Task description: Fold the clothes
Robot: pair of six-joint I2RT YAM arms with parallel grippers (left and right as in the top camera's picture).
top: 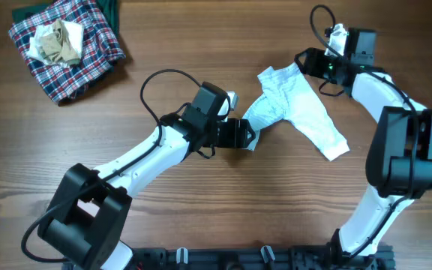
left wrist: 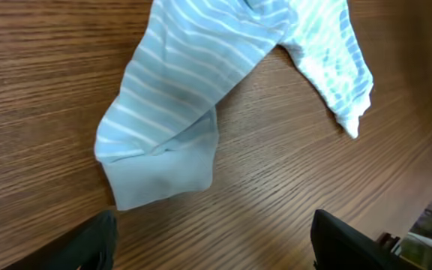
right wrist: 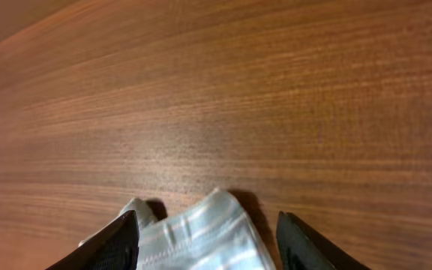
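The left tool (left wrist: 214, 234) gapes wide just short of one leg cuff. The right tool (right wrist: 205, 234) straddles the top edge, unclamped. The small, pale blue-white striped soft fabric pants (top: 300, 105) lie rumpled on the wooden worktop (top: 201, 45). They look light and limp, probably best pinched at the hems.

Brown wooden tabletop (top: 201, 45), fine grain ran edge to edge, filled every view, soft even light, faint pale sheen.

The wooden tabletop (top: 201, 45) carried several things. Striped pants (top: 295, 101) lay spread on it. A plaid cloth (top: 88, 52) lay well apart.
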